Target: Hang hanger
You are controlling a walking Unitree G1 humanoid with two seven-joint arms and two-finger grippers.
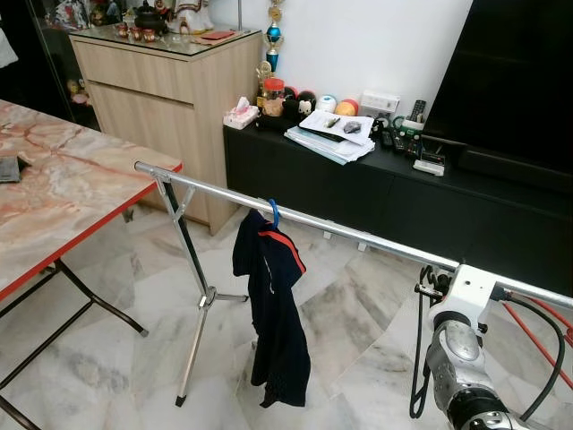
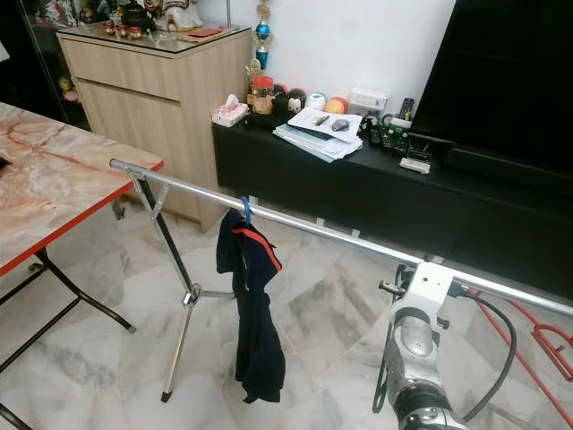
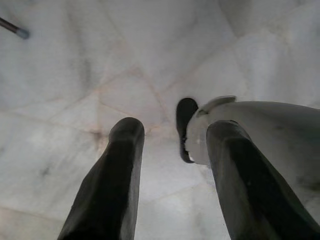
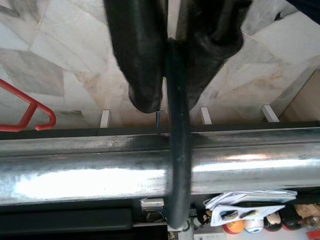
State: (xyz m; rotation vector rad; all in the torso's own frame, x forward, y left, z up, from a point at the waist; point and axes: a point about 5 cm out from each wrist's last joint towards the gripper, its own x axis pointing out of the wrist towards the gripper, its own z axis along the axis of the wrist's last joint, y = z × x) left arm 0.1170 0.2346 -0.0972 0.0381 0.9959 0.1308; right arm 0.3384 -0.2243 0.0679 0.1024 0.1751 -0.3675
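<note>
A silver rail [image 1: 358, 235] of a clothes rack crosses the room on a tripod leg [image 1: 195, 296]. A dark navy garment [image 1: 273, 313] hangs from it on a blue hanger [image 1: 274, 212]. My right arm [image 1: 466, 300] reaches up to the rail at the lower right. In the right wrist view my right gripper [image 4: 172, 75] is shut on the thin black hook of a hanger [image 4: 178, 150], which passes over the rail [image 4: 100, 175]. A red tubular frame sits further along. My left gripper [image 3: 172, 150] hangs open over the marble floor.
A marble-topped table with a red edge [image 1: 54, 179] stands at the left. Behind the rack are a black low console [image 1: 403, 193] with papers and small items, a wooden cabinet [image 1: 161, 90] and a dark TV [image 1: 519, 81]. Marble floor [image 1: 349, 313] lies under the rack.
</note>
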